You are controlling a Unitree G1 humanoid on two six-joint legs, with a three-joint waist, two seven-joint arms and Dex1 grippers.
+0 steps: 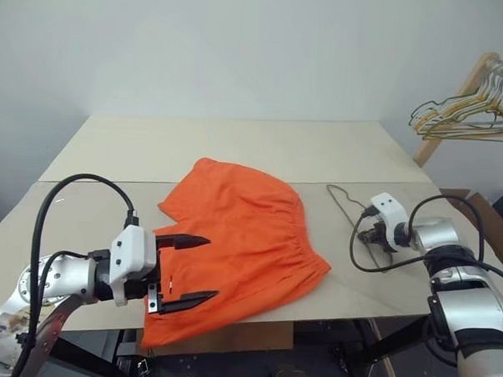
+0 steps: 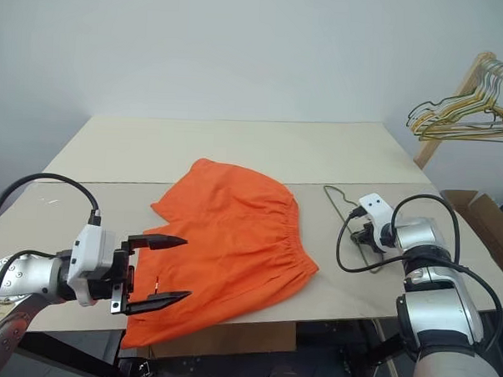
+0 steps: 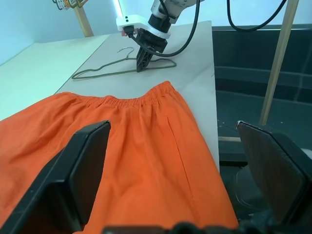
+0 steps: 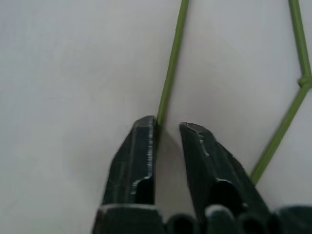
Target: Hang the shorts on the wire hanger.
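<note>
Left eye view: the shorts point(image 1: 240, 251) are spread flat on the table point(image 1: 237, 146), the left gripper point(image 1: 185, 269) held wide open over their near edge. The wire hanger point(image 3: 122, 68) is laid just beside the waistband, its wire met by the nearly closed right gripper point(image 4: 168, 127), one strand seen against a fingertip point(image 4: 146, 127); a firm grasp cannot be told.

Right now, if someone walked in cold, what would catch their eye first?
The bright orange shorts, spread flat mid-table, stand out most. Next comes the open left pincer poised over their near edge. To the right of the shorts, the right pincer points down at the thin wire hanger lying on the table.
</note>
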